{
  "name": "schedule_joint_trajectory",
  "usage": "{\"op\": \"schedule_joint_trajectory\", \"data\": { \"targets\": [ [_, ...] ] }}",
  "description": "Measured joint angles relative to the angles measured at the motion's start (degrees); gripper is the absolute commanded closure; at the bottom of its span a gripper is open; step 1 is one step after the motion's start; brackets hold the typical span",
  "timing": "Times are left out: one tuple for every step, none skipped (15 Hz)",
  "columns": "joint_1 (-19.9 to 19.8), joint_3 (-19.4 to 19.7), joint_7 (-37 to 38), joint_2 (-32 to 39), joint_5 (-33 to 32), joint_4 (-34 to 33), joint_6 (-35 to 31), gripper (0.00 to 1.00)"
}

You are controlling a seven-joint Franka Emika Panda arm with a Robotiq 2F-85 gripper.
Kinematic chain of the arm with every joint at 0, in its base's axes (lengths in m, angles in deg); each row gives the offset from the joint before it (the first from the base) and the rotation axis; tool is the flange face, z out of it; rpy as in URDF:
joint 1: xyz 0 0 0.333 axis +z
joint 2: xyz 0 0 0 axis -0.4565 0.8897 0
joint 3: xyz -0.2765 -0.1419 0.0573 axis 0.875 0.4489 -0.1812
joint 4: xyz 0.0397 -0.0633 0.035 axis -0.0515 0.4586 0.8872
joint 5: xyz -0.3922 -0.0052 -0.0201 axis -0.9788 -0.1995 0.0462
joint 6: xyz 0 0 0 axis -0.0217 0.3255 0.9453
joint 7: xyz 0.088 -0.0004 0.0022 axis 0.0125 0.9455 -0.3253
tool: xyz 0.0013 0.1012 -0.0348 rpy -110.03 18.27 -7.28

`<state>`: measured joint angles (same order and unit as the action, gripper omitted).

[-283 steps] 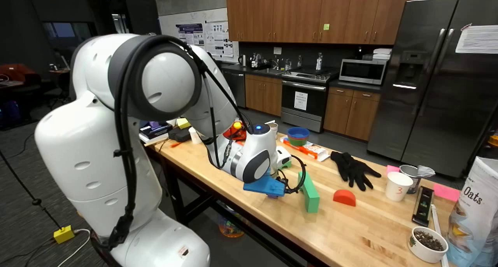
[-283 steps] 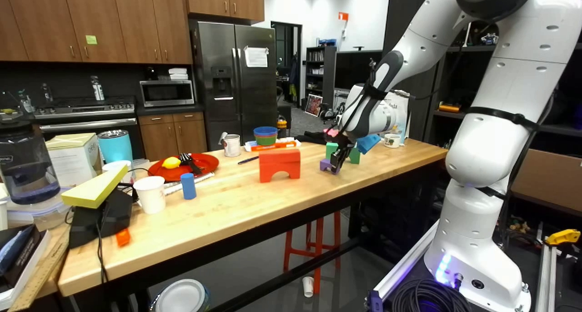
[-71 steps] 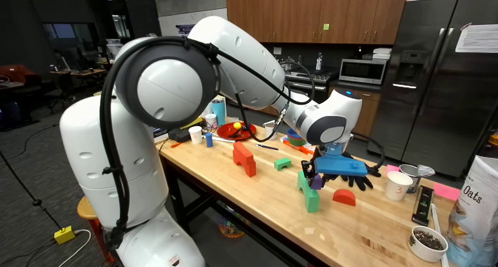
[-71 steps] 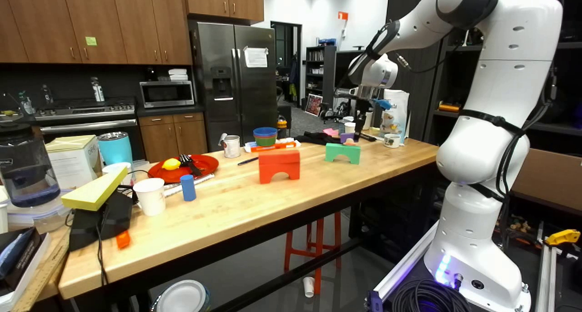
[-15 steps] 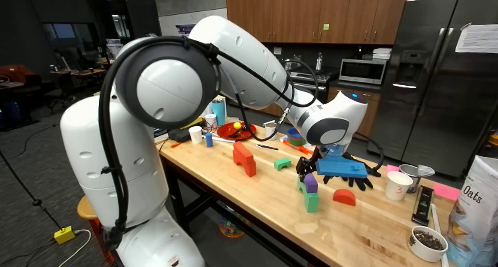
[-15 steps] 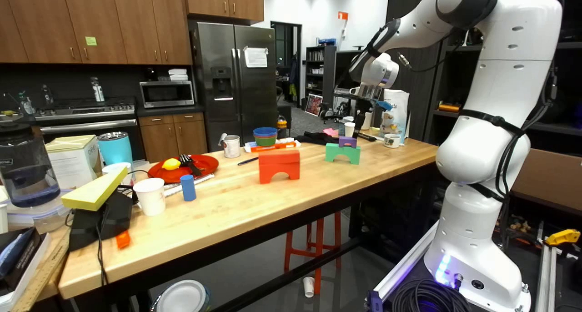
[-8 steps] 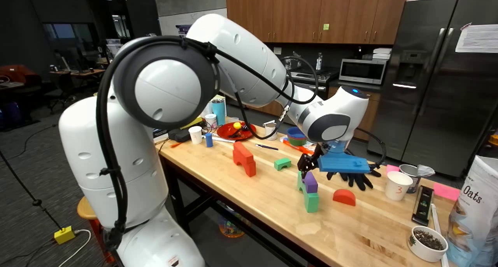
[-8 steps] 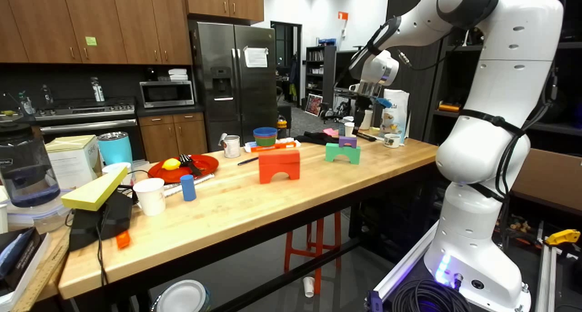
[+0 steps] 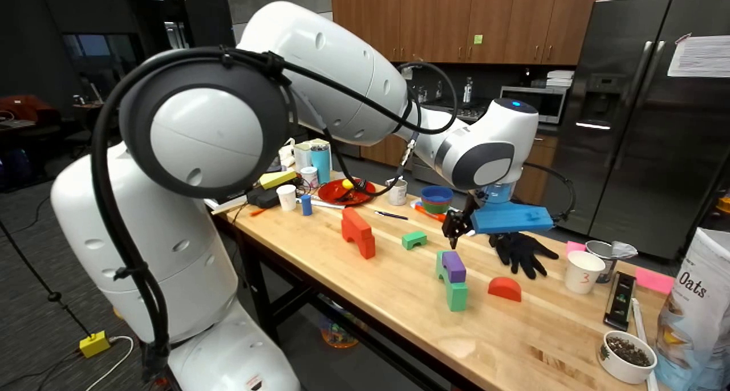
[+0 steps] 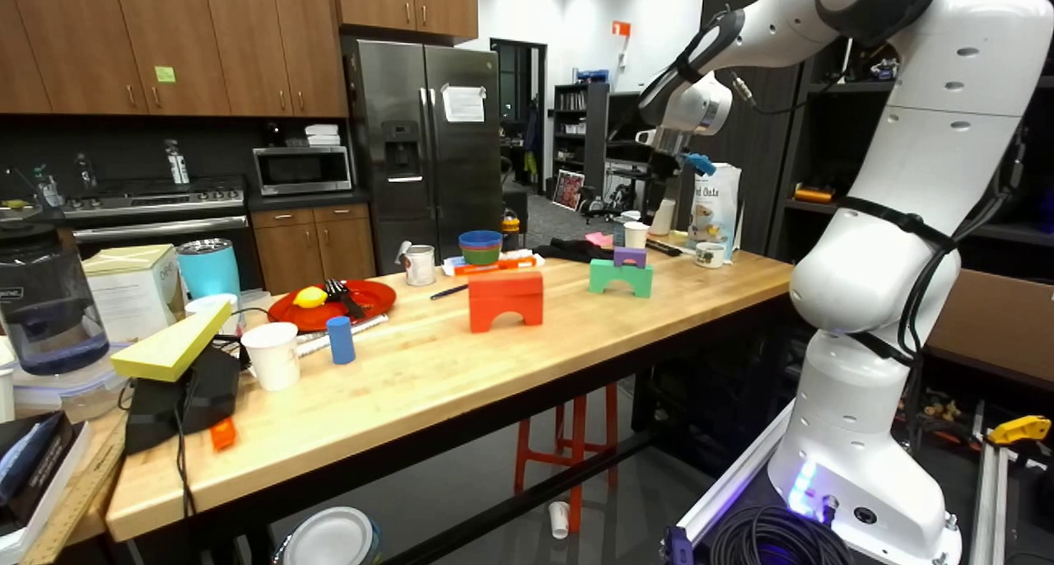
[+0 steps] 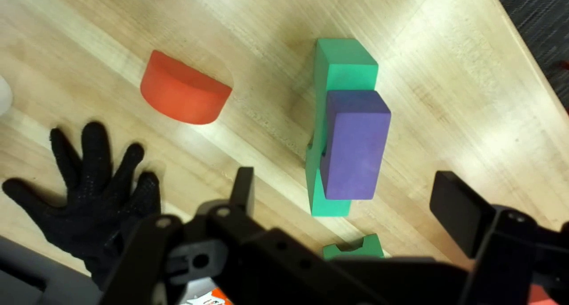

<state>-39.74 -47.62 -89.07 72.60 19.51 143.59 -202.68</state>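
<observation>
Two black finger pads [image 11: 460, 211] stand wide apart, so the gripper [image 11: 344, 191] holds nothing. It hangs above the big green block [image 10: 621, 273], not touching it. The purple block [image 11: 358, 156] sits on top of the big green block, with some green showing past both ends. A red half-round block [image 9: 505, 289] lies near one side of the big green block. The black glove [image 9: 522, 257] is farther out on that same side, and a small green block [image 9: 414, 240] is past one end. Slow moves with the finger pads wide look best over the big green block, going straight up or down, because a sideways bump could knock the purple block off.
</observation>
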Motion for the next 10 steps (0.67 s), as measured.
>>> {"op": "schedule_joint_trajectory", "data": {
  "targets": [
    [0.0, 0.0, -0.1, -0.1, 0.1, 0.1, 0.0, 0.0],
    [0.1, 0.0, -0.2, -0.2, 0.4, 0.2, 0.0, 0.0],
    [0.1, 0.0, -0.3, -0.2, 0.6, 0.4, -0.1, 0.0],
    [0.1, 0.0, -0.6, -0.2, 0.9, 0.8, -0.3, 0.0],
    [0.1, 0.0, -0.8, -0.2, 1.3, 1.1, -0.7, 0.0],
    [0.1, 0.0, -1.0, -0.2, 1.6, 1.6, -1.1, 0.0],
    [0.1, 0.0, -1.1, -0.2, 1.7, 2.1, -1.7, 0.0],
    [0.1, 0.1, -1.2, -0.2, 1.7, 2.5, -2.4, 0.0],
    [0.1, 0.1, -1.2, -0.3, 1.7, 3.1, -3.1, 0.0],
    [0.0, 0.1, -1.3, -0.4, 1.7, 3.6, -3.9, 0.0]
  ]
}}
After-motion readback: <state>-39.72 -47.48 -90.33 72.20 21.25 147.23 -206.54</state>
